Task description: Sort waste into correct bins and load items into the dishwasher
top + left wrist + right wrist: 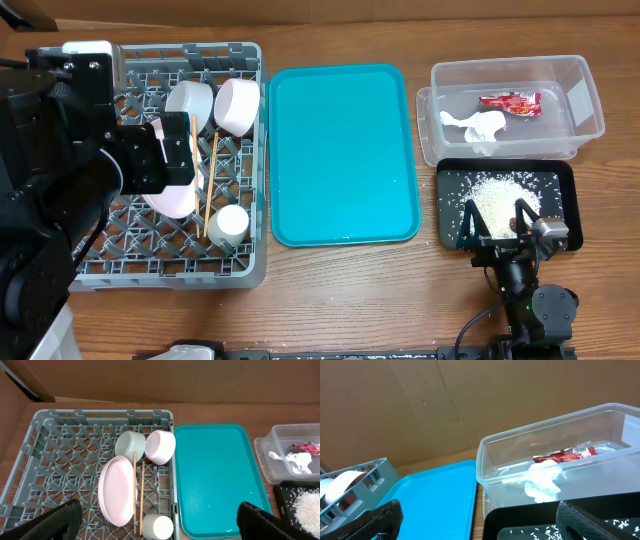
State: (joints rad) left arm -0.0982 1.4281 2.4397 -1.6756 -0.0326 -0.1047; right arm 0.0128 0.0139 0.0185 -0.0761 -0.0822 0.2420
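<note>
Dish rack [130, 232] left of teal tray [345, 150], part hidden by arm [50, 190]; tub [590, 100], black tray [566, 186] right. Left claw [159, 506], right claw [479, 507] held spread.

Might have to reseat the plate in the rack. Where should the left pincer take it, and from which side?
Probably take the white plate by its left rim, coming down from above with one finger on each face. It leans tilted in the dish rack, so the rim is the thin exposed part, and the chopsticks lie close along its right edge.
</note>
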